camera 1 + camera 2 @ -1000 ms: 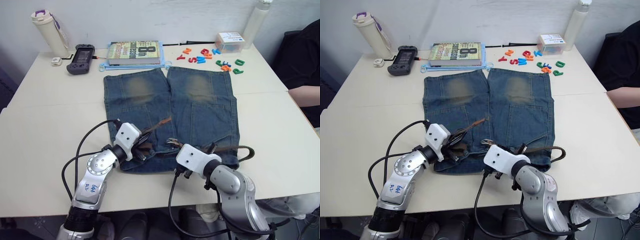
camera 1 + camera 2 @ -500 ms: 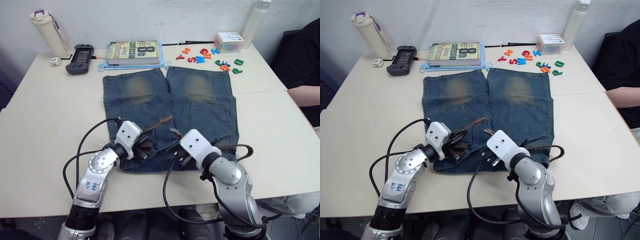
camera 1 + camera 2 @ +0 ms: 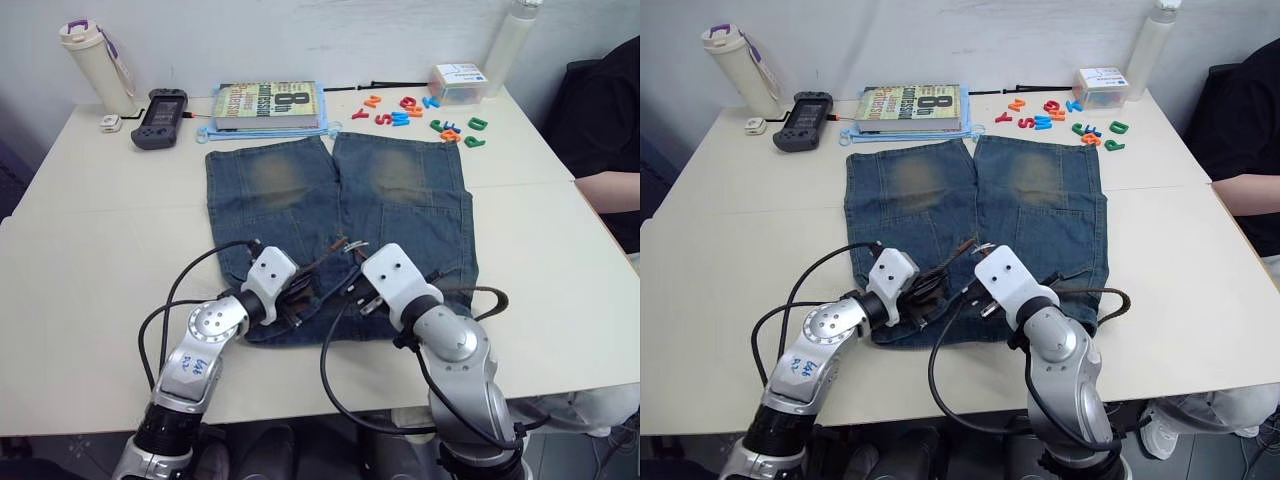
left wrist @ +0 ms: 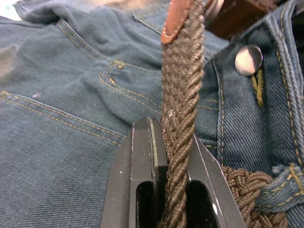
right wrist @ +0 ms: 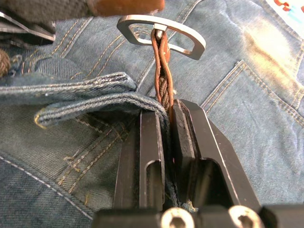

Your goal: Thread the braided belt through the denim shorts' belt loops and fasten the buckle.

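So, from the left eye view, the denim shorts [image 3: 340, 225] lie flat on the desk [image 3: 90, 250], legs pointing to the far side, waistband at the near edge. Both end effectors sit over the waistband, close together: the left end effector [image 3: 296, 302] near the middle, the right end effector [image 3: 352, 287] just to its right. The braided belt [image 3: 480, 298] runs along the right part of the waistband and loops out past the shorts' right edge. At the far side there's a book [image 3: 268, 104], a game controller [image 3: 160, 117], a bottle [image 3: 97, 64], and coloured letters [image 3: 425, 115] on the far right.

The right eye view shows the same layout, nothing to add.

In the left wrist view, the left end effector's fingers [image 4: 142, 175] are pinching the belt's woven strap, which stands up between them to its tan tip [image 4: 176, 21]. A metal button [image 4: 249, 60] sits on the denim nearby.

In the right wrist view, the right end effector's fingers [image 5: 151, 156] are clamped on the belt's end right behind the buckle [image 5: 161, 35], with a fold of waistband denim alongside.
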`<state>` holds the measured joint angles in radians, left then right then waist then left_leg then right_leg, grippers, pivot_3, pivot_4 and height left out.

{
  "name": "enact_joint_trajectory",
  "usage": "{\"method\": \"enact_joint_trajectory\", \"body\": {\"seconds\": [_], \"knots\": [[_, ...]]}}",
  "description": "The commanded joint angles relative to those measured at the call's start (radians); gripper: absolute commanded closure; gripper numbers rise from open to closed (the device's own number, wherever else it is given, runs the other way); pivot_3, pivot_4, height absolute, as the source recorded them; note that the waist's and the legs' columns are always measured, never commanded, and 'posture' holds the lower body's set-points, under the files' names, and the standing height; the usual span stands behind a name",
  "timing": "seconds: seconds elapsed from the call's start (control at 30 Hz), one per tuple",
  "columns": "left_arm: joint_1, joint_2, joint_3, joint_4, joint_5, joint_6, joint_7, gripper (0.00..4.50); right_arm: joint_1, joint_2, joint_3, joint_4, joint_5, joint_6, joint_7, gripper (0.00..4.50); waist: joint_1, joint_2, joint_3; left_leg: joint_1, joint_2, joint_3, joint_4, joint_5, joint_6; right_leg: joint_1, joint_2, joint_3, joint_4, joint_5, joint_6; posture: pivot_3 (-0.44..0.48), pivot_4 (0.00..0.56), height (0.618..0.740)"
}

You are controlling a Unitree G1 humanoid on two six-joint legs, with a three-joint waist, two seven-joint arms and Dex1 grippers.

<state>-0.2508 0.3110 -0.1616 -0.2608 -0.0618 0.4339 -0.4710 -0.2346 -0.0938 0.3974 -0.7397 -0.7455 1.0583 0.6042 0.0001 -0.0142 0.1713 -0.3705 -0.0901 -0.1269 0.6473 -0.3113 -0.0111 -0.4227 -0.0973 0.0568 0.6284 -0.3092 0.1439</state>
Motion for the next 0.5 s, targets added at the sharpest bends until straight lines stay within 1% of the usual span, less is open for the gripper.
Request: {"method": "enact_joint_trajectory", "body": {"seconds": [0.03, 0.23, 0.37, 0.5], "knots": [[-0.022, -0.003, -0.021, 0.013, 0.017, 0.002, 0.005, 4.5, -0.022, 0.011, -0.003, -0.046, -0.005, 0.0, -0.051, 4.44, 0.0, 0.0, 0.0, 0.0, 0.0, 0.0, 0.0, 0.0, 0.0, 0.0, 0.0, 0.0, 0.0, 0.0, 0.0, 0.0, 0.15, 0.74], [0.017, -0.005, 0.004, -0.033, 0.0, 0.035, 0.02, 4.5, -0.023, 0.041, -0.053, -0.047, 0.002, 0.062, -0.079, 4.44, -0.001, 0.0, 0.0, -0.001, 0.0, 0.0, 0.0, 0.0, 0.0, -0.001, 0.0, 0.0, 0.0, 0.0, 0.0, 0.0, 0.15, 0.74], [0.019, -0.005, 0.037, -0.04, -0.008, 0.073, 0.042, 4.5, -0.027, 0.062, -0.074, -0.041, 0.017, 0.097, -0.092, 4.44, -0.001, 0.0, 0.0, -0.001, 0.0, 0.0, 0.0, 0.0, 0.0, -0.002, 0.0, 0.0, 0.001, 0.0, 0.0, 0.0, 0.15, 0.74], [0.036, 0.007, 0.028, -0.056, -0.004, 0.07, 0.037, 4.5, -0.04, 0.098, -0.1, -0.041, 0.035, 0.133, -0.109, 4.44, -0.001, 0.0, 0.0, -0.001, 0.0, 0.0, 0.0, 0.0, 0.0, -0.002, 0.0, 0.0, 0.001, 0.0, 0.0, 0.0, 0.15, 0.74]]}}
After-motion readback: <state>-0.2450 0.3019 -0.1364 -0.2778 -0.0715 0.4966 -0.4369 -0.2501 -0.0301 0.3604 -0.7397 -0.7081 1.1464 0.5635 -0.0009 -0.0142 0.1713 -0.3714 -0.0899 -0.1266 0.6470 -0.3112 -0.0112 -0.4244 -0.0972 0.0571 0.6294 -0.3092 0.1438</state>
